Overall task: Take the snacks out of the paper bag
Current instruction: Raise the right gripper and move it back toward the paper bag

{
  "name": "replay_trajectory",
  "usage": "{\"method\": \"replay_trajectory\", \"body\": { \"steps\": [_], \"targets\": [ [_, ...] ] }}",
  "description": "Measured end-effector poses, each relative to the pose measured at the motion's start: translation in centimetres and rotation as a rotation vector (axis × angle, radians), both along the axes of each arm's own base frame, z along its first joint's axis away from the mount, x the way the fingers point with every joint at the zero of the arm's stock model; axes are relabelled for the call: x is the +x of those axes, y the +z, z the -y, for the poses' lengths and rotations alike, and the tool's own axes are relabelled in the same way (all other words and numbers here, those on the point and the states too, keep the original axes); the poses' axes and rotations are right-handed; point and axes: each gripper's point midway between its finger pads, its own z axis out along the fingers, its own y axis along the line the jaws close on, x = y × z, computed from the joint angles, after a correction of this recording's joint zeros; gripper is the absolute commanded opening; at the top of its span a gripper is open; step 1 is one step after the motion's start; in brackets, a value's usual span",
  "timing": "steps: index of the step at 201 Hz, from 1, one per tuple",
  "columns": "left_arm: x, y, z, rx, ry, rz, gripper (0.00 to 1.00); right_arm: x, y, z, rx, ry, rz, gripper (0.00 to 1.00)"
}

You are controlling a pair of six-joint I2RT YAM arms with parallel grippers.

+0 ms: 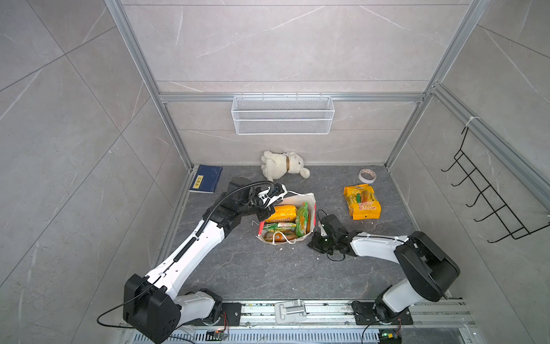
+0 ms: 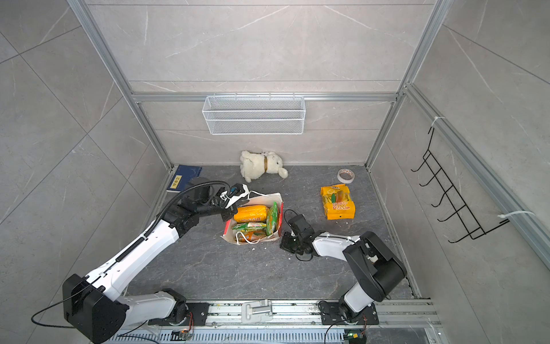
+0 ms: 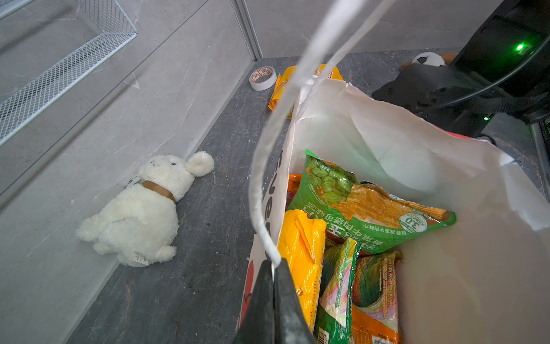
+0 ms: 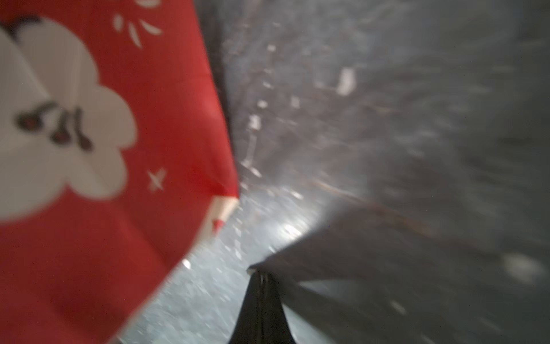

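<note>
Blurred paper bag (image 4: pixel 125 223), red printed side, close; right hand (image 4: pixel 262 278) beside it, pinched together over speckled grey table (image 4: pixel 387 119)

I count one paper bag (image 1: pixel 297 199), four snacks (image 1: pixel 281 215) showing inside it and a fifth packet (image 1: pixel 361 202) out on the worktop (image 1: pixel 268 268), plus two plush toys (image 1: pixel 284 164), one tape roll (image 1: pixel 367 175), one blue book (image 1: pixel 206 178) and one wire basket (image 1: pixel 282 114).

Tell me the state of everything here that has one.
Paper bag, standing, mouth open.
Snacks in bag, not yet out.
Yellow snack, out, lying flat.
Left gripper, jaws shut on the cord handle.
Right gripper, jaws shut, nothing held.
Book, closed.
White plush toy, on its side.
</note>
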Motion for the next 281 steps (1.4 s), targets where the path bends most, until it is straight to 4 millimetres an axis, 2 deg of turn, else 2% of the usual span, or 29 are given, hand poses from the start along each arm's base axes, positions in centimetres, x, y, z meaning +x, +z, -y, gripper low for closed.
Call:
{"method": "replay_trajectory", "body": {
  "steps": [52,85,121,141,172,193,208,232,256,270,281],
  "targets": [
    [0.4,0.0,-0.3,0.011,0.027,0.011,0.0,3.5,0.0,-1.5,0.063,-0.099,0.068,0.0],
    [1.3,-0.1,-0.9,0.033,0.08,0.032,0.0,7.8,0.2,-3.6,0.098,-0.132,0.16,0.0],
    [2.8,-0.9,-1.3,0.068,0.135,0.04,0.0,12.5,0.5,-4.7,0.095,-0.16,0.248,0.0],
    [4.1,-1.2,-1.2,0.081,0.158,0.038,0.0,14.4,1.0,-4.3,0.09,-0.168,0.287,0.05],
    [4.7,-1.0,-1.3,0.079,0.17,0.042,0.0,15.2,2.4,-1.3,0.032,-0.171,0.335,0.09],
    [4.5,-0.9,-1.2,0.073,0.165,0.037,0.0,14.8,6.0,1.0,-0.021,-0.153,0.394,0.12],
    [4.2,-0.8,-1.3,0.065,0.16,0.027,0.0,14.2,10.0,1.9,-0.047,-0.116,0.47,0.13],
    [2.8,-0.7,-1.4,0.04,0.147,0.007,0.0,11.8,17.2,2.6,-0.065,-0.018,0.613,0.15],
    [1.5,-0.9,-1.4,0.015,0.126,-0.014,0.0,9.1,23.3,2.2,-0.039,0.11,0.718,0.15],
    [0.9,-1.0,-1.0,-0.005,0.11,-0.041,0.0,7.5,25.5,1.1,-0.027,0.183,0.749,0.18],
    [0.7,-1.1,-0.8,-0.02,0.106,-0.062,0.0,6.0,26.5,-0.3,-0.02,0.25,0.762,0.19]
  ]
}}
